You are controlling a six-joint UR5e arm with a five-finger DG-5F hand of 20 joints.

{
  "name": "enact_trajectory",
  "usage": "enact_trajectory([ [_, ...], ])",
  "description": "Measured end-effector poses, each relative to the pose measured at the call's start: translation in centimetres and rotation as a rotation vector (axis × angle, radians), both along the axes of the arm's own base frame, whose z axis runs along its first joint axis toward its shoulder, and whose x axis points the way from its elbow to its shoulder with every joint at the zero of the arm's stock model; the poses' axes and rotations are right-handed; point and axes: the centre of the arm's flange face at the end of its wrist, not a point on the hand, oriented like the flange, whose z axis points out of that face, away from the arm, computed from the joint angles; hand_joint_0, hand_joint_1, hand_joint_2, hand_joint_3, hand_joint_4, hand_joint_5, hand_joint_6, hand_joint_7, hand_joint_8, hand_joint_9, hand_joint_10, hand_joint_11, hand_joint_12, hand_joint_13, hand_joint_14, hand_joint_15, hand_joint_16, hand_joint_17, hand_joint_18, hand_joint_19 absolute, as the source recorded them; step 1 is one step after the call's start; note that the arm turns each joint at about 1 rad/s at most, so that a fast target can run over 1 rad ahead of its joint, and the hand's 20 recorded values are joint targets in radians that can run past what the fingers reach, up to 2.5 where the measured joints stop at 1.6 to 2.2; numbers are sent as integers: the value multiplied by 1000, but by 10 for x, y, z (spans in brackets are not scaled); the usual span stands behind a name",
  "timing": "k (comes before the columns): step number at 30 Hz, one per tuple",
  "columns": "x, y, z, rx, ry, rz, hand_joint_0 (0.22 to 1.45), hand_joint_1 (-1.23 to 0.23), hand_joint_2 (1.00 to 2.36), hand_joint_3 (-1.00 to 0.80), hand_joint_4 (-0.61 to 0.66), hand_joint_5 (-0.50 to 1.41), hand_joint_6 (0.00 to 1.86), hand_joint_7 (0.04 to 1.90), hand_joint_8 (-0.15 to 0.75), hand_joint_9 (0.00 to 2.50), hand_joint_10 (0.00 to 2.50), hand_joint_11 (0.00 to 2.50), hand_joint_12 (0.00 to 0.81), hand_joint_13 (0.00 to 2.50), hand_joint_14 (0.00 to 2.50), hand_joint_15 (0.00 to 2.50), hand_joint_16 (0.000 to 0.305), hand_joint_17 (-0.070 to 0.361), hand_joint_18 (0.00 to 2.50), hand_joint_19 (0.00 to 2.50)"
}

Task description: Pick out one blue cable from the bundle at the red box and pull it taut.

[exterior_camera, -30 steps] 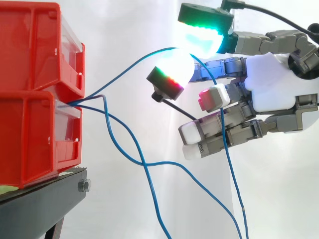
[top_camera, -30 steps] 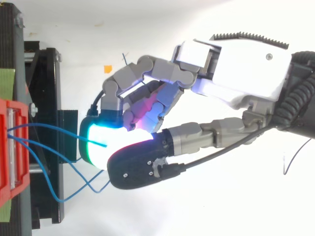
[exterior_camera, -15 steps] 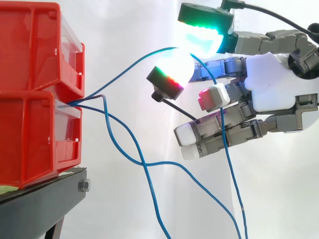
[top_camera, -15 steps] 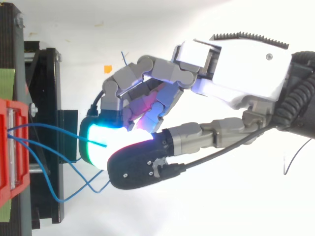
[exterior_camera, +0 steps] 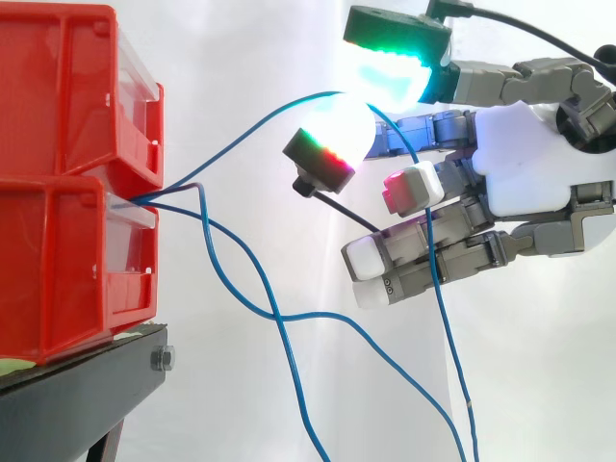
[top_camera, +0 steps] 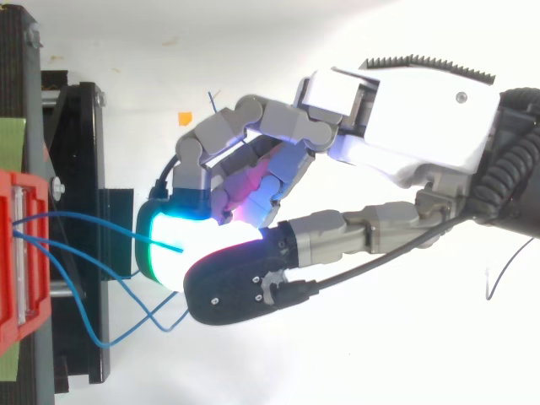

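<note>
Two stacked red boxes [exterior_camera: 67,183] stand on a black stand at the left, and a bundle of thin blue cables comes out between them. One blue cable [exterior_camera: 241,135] rises in a slight arc from the box to my hand [exterior_camera: 529,164]. There it is pinched between two glowing fingertips [exterior_camera: 337,130], then drops down across the fingers. In the top view the same cable [top_camera: 93,218] runs from the red box [top_camera: 21,253] into the glowing pads of the hand [top_camera: 405,110]. The other fingers are curled loosely below the pinch.
Two more blue cables [exterior_camera: 250,279] hang slack from the box, cross each other and fall below the hand. The black stand [exterior_camera: 77,395] carries the boxes, and its frame [top_camera: 84,169] lies at the left of the top view. A white curtain is behind.
The lower fingers shifted slightly toward the box and came back. The pinch and the cable have not moved.
</note>
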Motion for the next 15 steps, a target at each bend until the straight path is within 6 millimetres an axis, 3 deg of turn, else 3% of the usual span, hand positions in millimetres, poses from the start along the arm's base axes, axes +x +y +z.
enact_trajectory([
  [15, 0, 0, 0, 0, 0, 0, 651, -758, 1010, -47, -227, -136, 959, 997, 227, 1263, 24, 815, 304, 843, 23, 583, 41, 92, 554, 537],
])
